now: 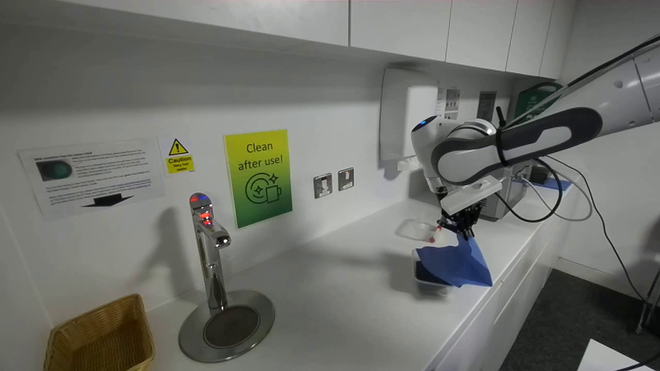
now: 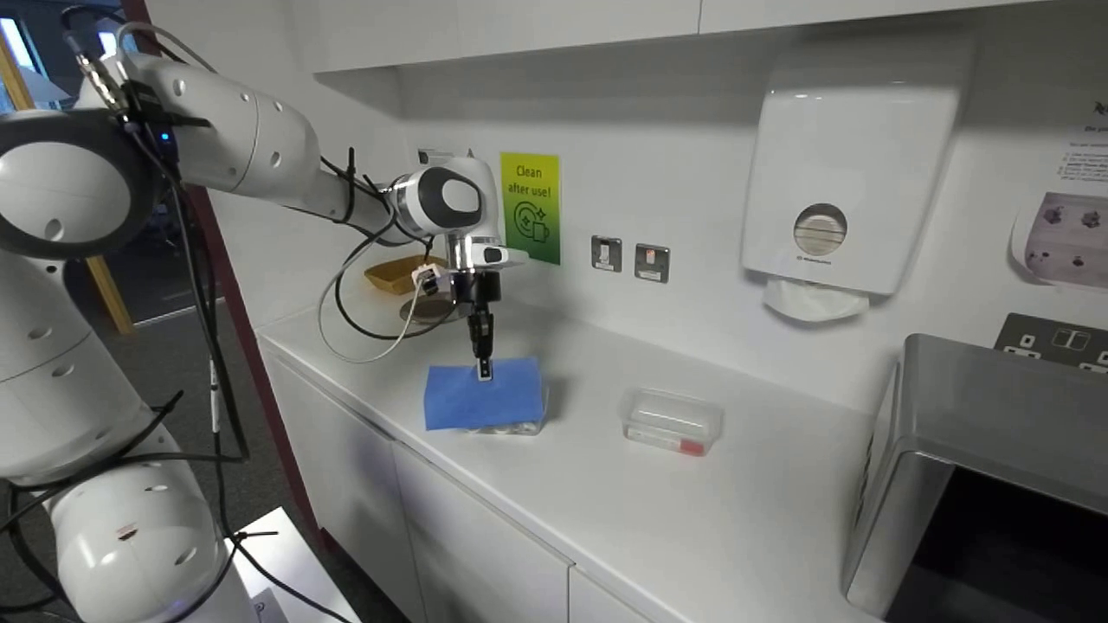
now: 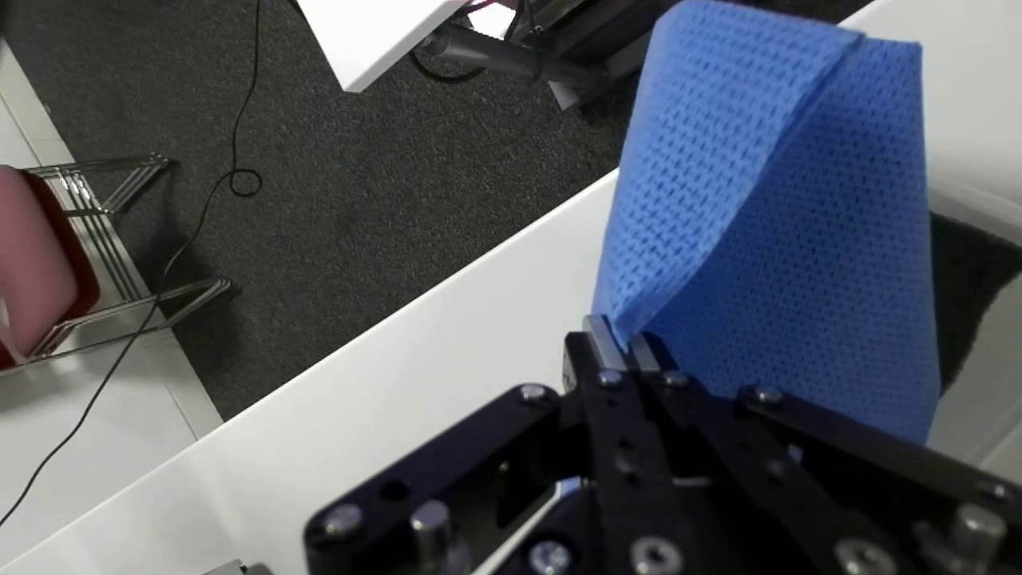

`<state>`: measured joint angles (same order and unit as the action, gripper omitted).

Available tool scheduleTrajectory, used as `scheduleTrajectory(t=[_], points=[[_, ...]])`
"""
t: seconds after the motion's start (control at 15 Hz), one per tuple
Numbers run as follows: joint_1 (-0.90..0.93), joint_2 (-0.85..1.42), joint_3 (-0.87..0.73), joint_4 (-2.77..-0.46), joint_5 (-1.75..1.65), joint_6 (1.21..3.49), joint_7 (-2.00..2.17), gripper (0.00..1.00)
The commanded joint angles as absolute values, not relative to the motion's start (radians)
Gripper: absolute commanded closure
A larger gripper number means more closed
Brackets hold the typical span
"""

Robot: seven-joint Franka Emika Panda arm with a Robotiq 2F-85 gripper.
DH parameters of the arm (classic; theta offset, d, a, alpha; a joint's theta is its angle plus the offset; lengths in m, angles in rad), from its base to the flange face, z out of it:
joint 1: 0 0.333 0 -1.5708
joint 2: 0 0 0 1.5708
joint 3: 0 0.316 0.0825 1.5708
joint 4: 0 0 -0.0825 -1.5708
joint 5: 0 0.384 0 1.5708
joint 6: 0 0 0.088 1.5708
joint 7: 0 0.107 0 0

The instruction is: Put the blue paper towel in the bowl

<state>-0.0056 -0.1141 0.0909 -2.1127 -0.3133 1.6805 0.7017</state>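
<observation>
Blue paper towel (image 3: 822, 311): It hung from the tool (image 3: 622, 339), folded where it was pinched. Its loose part spread out above the bowl (image 1: 435, 289), and one end stuck out past it, toward the front edge of the bench (image 1: 335, 309).
Tool: It pointed down and was squeezed narrow, with a pinch of the towel held tight in it.
Bowl: It was a see-through plastic box, standing flat on the bench. The towel hid a lot of it, and it looked dark inside. I could not tell if the towel touched the rim.
Other clear box (image 2: 671, 402): It sat near the bowl but apart from it, closer to the wall (image 1: 124, 103). Red showed at one side of it.
Arm (image 2: 251, 138): It was white and grey, and it reached out over the bench.
Grey box (image 2: 1021, 407): It stood on the bench, with a big dark opening at the front.
Paper holder (image 2: 853, 156): It was white and hung on the wall, and some paper (image 2: 814, 301) peeked out under it.
Tap (image 1: 209, 252): It was shiny and stood on a round metal plate (image 1: 191, 332), near a woven basket (image 1: 98, 315).
Sign (image 1: 260, 206): It was yellow and green, up on the wall, and it said "Clean after use!"
</observation>
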Motion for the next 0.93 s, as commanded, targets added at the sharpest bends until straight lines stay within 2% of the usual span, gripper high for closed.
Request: scheduleTrajectory(t=[0.0,0.87], points=[[0.005,-0.083,0.085,-2.092,-0.364,1.659,0.674,1.0],[0.083,-0.01,0.12,-2.077,-0.61,1.701,0.633,1.0]])
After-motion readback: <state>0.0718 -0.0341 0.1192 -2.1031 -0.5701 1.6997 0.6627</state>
